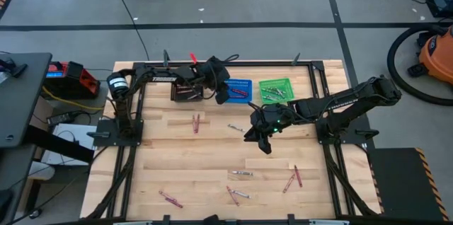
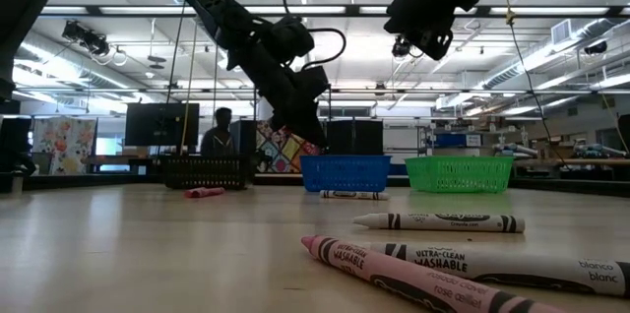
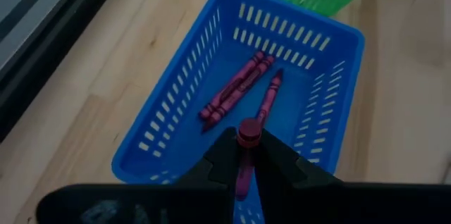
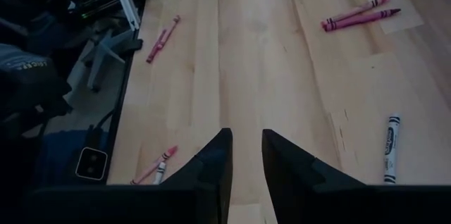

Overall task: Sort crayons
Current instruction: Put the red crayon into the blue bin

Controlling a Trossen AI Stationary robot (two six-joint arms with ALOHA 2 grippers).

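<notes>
Overhead, the left hand hangs at about twelve o'clock on the wooden surface, over the near rim of the blue basket. Its fingers are clamped on a dark red crayon, which stands on end between them with its flat end up. Three more red crayons lie on the blue basket's floor, two of them side by side and the third just beside them. A black basket sits at nine o'clock from the blue one, and a green basket at its three o'clock holds a few pale crayons.

The right hand hovers near the middle of the surface, at about five o'clock from the blue basket. Its fingers stand a little apart and grip nothing; only bare wood shows between them.

Loose crayons are scattered over the rest of the surface: a pink pair at about ten o'clock from the centre, a pale one just beside the right hand, another pale one towards six o'clock, pink ones at about four o'clock, a pink and pale pair near the front edge, and two pink crayons at seven o'clock.

From table height, a person shows in the room beyond the surface.
</notes>
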